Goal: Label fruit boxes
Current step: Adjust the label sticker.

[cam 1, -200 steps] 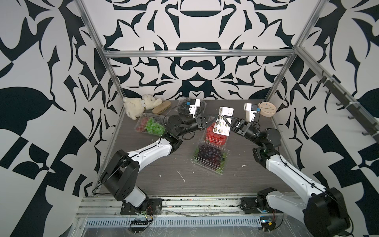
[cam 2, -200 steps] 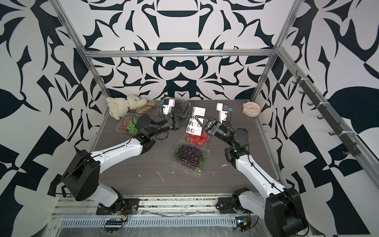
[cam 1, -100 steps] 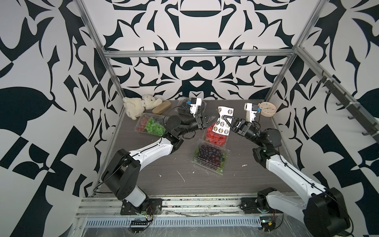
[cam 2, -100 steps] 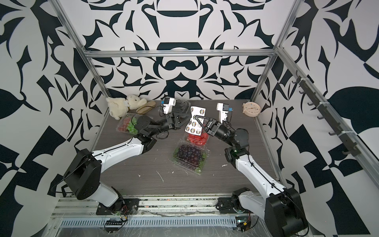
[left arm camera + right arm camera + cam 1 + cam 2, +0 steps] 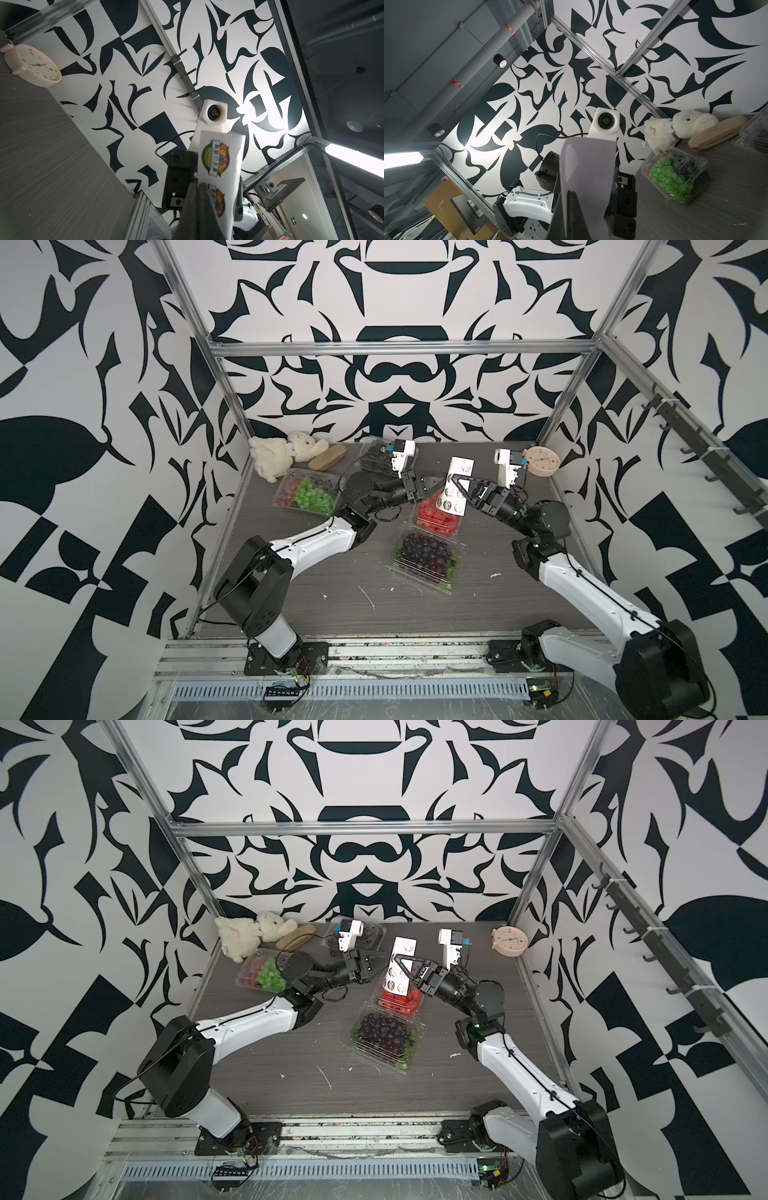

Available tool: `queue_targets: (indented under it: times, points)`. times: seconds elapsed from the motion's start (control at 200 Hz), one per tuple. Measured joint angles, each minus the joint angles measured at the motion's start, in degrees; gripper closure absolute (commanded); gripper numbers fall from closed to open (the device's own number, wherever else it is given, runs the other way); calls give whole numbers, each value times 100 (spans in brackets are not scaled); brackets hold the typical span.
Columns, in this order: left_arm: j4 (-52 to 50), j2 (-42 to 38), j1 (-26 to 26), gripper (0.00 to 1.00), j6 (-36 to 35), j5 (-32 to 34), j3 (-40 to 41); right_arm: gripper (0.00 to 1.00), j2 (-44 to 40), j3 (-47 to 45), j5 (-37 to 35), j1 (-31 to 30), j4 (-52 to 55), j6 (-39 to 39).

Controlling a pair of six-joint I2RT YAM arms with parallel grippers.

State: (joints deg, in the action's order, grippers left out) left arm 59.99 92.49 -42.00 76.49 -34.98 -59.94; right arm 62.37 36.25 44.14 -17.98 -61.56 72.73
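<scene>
Two closed grips on the sheet: left pincer, right pincer. Seemingly peeling; next, pull one sticker free.

Dark woodgrain worktop, white scraps scattered up front. Along the back: cream plush toy, tan case, black-berry punnet, round clock. Mid-field: mixed-grape punnet, then strawberry punnet just beside dark-grape punnet.
</scene>
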Motion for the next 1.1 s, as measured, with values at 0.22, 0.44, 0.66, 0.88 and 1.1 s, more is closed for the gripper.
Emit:
queue_targets:
  times: [0.22, 0.44, 0.66, 0.88, 1.1]
  points:
    - [-31, 52, -26, 100, -2, -2, -52, 100, 0, 0, 17, 0, -4, 28]
    - [-24, 70, -20, 81, 4, 2, -79, 100, 7, 0, 24, 0, 0, 26]
    - [192, -199, 177, 68, 129, 136, 295, 100, -83, 0, 22, 0, 160, -116]
    - [844, -160, 212, 71, 522, 149, 317, 100, -94, 0, 20, 0, 264, -177]
    - [1290, 98, 173, 74, 820, 92, 315, 100, -94, 0, 17, 0, 391, -247]
